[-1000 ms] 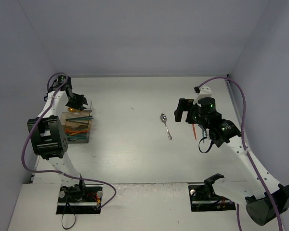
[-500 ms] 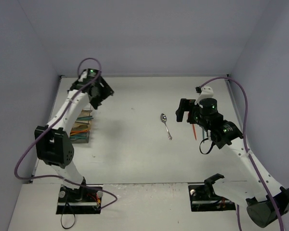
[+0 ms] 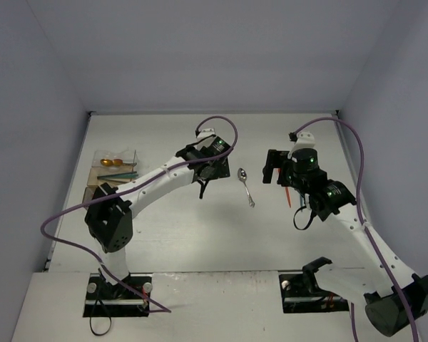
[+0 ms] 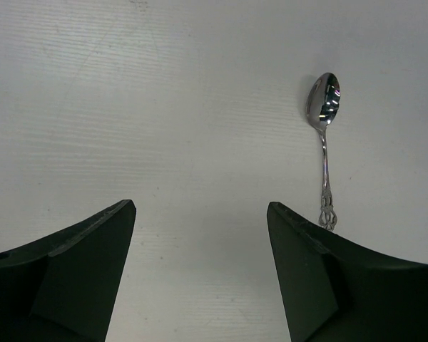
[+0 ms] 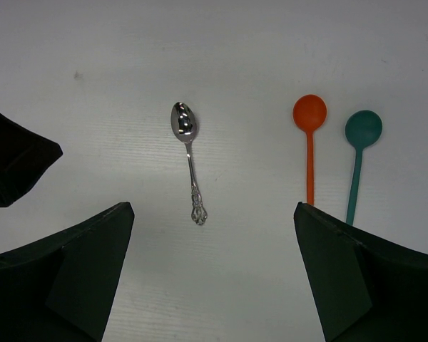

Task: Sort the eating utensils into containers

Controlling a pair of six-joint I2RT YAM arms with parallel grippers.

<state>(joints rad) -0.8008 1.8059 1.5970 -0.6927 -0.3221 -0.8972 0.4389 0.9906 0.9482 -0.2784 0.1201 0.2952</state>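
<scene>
Change: since half a second ago our left arm has swung from above the container [image 3: 121, 155] out to mid-bench.
Left gripper [image 4: 200, 212]: we see its fingers apart and empty, over bare bench [image 3: 171, 228] just left of the silver spoon [image 4: 324, 153].
Right gripper [image 5: 212, 214]: fingers wide apart, nothing held, above the bench just right of the silver spoon.
Silver spoon: flat on the bench between our two grippers.
Orange spoon [image 5: 309, 153], teal spoon [image 5: 357, 164]: side by side, not touching, right of the silver one.
Container: far left, well apart from the loose spoons, with gold pieces [image 3: 111, 162] inside.
</scene>
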